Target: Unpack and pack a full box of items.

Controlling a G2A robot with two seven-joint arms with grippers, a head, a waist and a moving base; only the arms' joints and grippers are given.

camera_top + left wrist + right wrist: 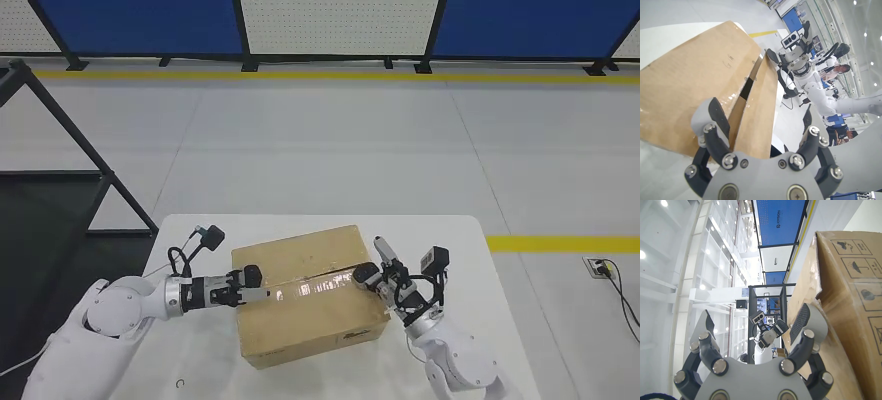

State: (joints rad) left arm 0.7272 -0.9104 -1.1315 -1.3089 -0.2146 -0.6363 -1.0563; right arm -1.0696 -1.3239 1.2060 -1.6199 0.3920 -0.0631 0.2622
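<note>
A brown cardboard box (300, 322) sits in the middle of the white table (190, 235), with shiny tape along its top seam (310, 289). The seam is parted, showing a dark gap (746, 89) between the two top flaps. My left gripper (254, 284) is at the left end of the seam. It is open (761, 108), and the edge of the near flap (761, 98) stands between its fingers. My right gripper (366, 277) is at the right end of the seam, also open (755, 311), with one finger (800, 321) against the box's right top edge (817, 298).
A black metal rack (60, 130) stands off the table's left side. A small dark ring (180, 383) lies near the table's front left. Bare table surrounds the box on every side, with the widest strip at the right (450, 240).
</note>
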